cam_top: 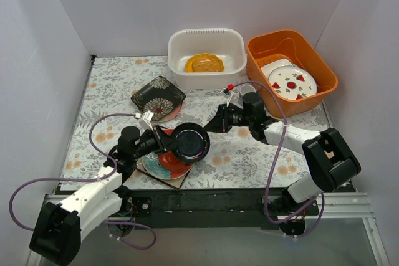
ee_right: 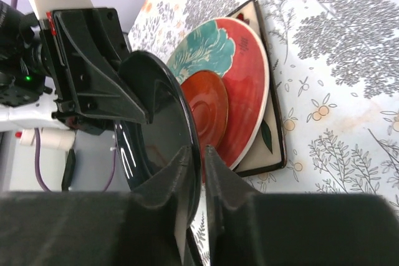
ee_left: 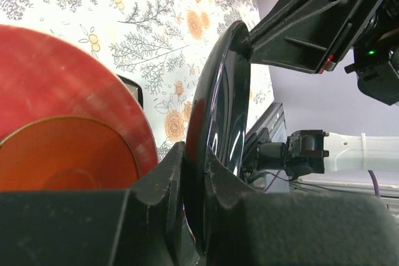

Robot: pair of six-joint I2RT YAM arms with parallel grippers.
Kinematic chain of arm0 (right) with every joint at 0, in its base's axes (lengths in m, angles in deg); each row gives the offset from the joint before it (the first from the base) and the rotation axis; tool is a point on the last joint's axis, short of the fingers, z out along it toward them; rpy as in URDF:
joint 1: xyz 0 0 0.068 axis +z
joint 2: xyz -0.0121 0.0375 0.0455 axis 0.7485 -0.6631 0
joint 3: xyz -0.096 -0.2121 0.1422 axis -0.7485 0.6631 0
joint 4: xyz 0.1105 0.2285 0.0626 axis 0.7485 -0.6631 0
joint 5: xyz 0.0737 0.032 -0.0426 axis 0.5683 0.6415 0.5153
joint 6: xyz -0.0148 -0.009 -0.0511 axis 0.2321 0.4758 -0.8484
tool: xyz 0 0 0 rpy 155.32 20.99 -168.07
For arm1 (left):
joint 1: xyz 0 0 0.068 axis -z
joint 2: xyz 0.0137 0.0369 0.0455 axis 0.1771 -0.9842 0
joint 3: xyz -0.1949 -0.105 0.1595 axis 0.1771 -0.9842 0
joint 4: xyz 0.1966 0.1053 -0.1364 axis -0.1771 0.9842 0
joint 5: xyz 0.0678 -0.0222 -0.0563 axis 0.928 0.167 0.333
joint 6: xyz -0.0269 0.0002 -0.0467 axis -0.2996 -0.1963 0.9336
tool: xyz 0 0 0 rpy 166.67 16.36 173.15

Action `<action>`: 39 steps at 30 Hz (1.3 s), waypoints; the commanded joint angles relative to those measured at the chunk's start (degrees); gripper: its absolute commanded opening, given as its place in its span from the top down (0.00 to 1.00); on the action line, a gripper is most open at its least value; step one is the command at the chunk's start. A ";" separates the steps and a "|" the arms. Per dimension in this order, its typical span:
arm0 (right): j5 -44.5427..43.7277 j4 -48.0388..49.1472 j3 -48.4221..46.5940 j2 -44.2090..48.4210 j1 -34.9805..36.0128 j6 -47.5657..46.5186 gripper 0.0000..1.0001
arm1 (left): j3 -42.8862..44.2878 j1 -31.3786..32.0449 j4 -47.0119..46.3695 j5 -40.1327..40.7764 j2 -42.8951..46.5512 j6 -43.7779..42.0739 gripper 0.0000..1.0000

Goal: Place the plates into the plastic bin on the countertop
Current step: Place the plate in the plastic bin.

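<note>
The black plate [cam_top: 190,142] hangs tilted on edge above the front stack, between both grippers. My left gripper [cam_top: 163,143] is shut on its near rim [ee_left: 218,104]; the fingers [ee_left: 168,172] clamp it. My right gripper [cam_top: 209,128] straddles the opposite rim [ee_right: 156,123], with a thin gap still showing at one finger [ee_right: 215,160]. Below lie a small red plate [ee_right: 209,101], a teal-striped plate [ee_right: 212,48] and a cream square plate [ee_right: 268,135]. The white plastic bin [cam_top: 206,32] at the back holds the yellow-orange plate [cam_top: 204,63].
A black flowered square plate [cam_top: 158,95] rests on a pink plate [cam_top: 171,113] left of the bin. An orange tub [cam_top: 324,70] with white fruit-marked plates [cam_top: 288,82] stands at the back right. Grey walls close in three sides.
</note>
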State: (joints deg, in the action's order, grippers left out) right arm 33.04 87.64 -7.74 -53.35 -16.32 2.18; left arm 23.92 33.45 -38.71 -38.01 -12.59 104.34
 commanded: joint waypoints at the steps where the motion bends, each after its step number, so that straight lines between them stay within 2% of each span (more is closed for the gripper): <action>1: 3.72 4.37 -1.96 -1.52 0.38 0.58 0.70 | 0.00 0.40 6.82 4.63 6.59 -1.00 1.00; 2: 3.55 5.07 -1.70 -1.17 0.47 0.49 0.59 | 0.09 0.40 7.70 4.99 7.39 -1.00 1.00; 5: 2.58 4.12 -1.35 -0.29 0.47 -0.91 0.42 | 0.35 0.48 10.26 6.48 9.32 -1.35 1.00; 11: 0.12 0.96 -0.04 2.78 0.38 -4.60 0.19 | 1.58 0.49 11.40 7.28 7.93 -2.57 1.00; 14: -1.90 -1.59 0.50 4.27 0.38 -6.36 0.13 | 2.81 0.40 11.32 7.37 5.82 -3.80 1.00; 23: -7.35 -9.33 2.87 10.42 -0.23 -10.85 0.05 | 6.32 0.49 7.45 7.28 -2.00 -6.18 1.00; 32: -9.90 -12.49 7.00 15.44 -2.34 -12.08 0.03 | 10.02 0.49 2.45 4.82 -11.14 -8.47 1.00; 39: -10.34 -13.72 6.48 15.79 -2.61 -12.52 0.03 | 10.72 0.49 0.86 4.82 -12.65 -8.64 1.00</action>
State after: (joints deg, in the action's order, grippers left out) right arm 23.29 74.42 -0.57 -38.66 -18.64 -8.97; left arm 32.22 33.69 -34.56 -32.30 -25.53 96.87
